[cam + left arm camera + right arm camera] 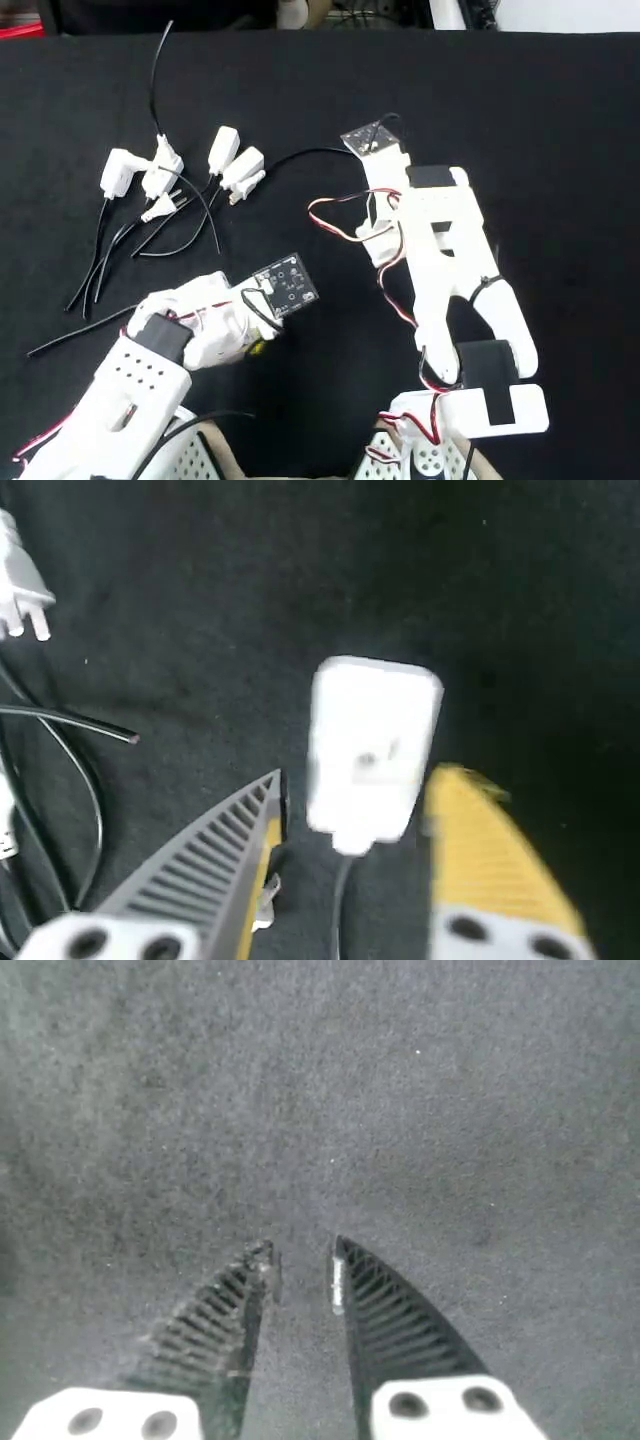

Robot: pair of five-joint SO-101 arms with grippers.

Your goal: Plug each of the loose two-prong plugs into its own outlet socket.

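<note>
On the one black cloth-covered worktop (520, 120) I count six white plastic plug or socket bodies (116, 172) in the high view, though I cannot sort plugs from sockets there, and their thin black cords (155, 70) cross too much to count. My left wrist view adds one white rectangular plastic block (372, 745) on its own cord and one white two-prong plug (20, 590), possibly among the six. I'm running two white arms (450, 260), so two claws, the left claw (360, 773) and the right claw (300, 1250), each with two fingers (395, 1330), plus two small square circuit boards (285, 285).
</note>
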